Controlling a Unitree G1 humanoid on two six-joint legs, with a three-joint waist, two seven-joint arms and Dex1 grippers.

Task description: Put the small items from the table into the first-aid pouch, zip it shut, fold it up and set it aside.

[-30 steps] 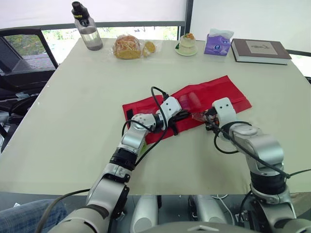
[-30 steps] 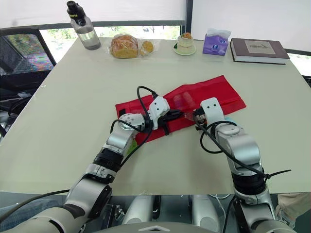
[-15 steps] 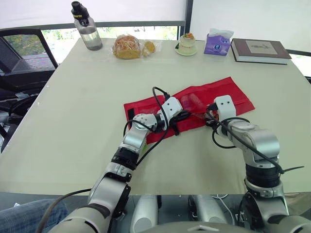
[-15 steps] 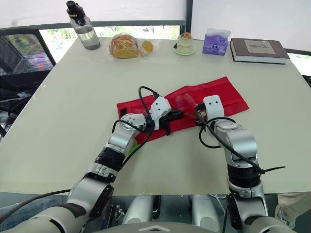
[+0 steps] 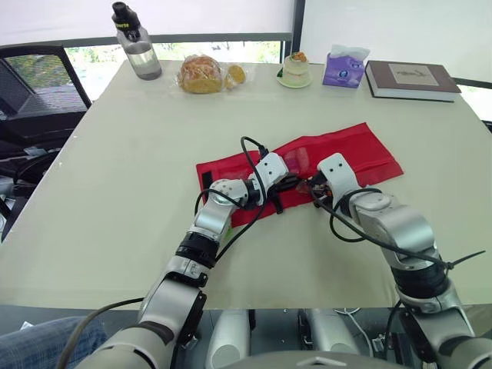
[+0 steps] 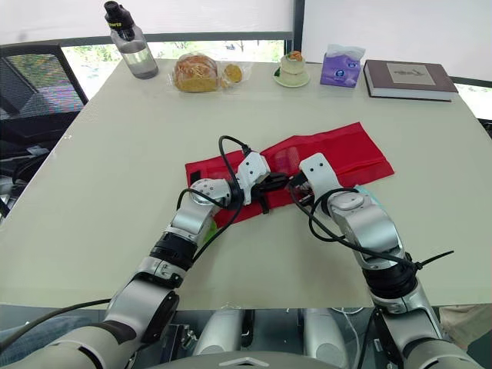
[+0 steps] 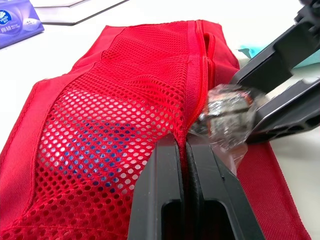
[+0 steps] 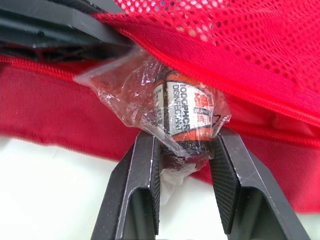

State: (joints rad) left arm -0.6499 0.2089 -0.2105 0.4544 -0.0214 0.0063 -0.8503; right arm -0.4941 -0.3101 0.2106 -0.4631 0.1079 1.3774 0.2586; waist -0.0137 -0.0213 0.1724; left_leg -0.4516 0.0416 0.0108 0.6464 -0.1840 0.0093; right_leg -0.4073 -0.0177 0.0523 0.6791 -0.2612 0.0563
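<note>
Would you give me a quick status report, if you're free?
Left gripper shut on pouch edge. Right gripper shut on packet at the opening. Packet not yet inside; pouch open.

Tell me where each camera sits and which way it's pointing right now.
Left eye view: on the head, facing forward and down; both arms reach the red mesh first-aid pouch.
Right eye view: beside it, same scene.
Left wrist view: looks along the left gripper, shut on the pouch's mesh edge.
Right wrist view: looks along the right gripper, clamping a plastic-wrapped disinfectant packet.
Shared: both wrist views show that packet.
</note>
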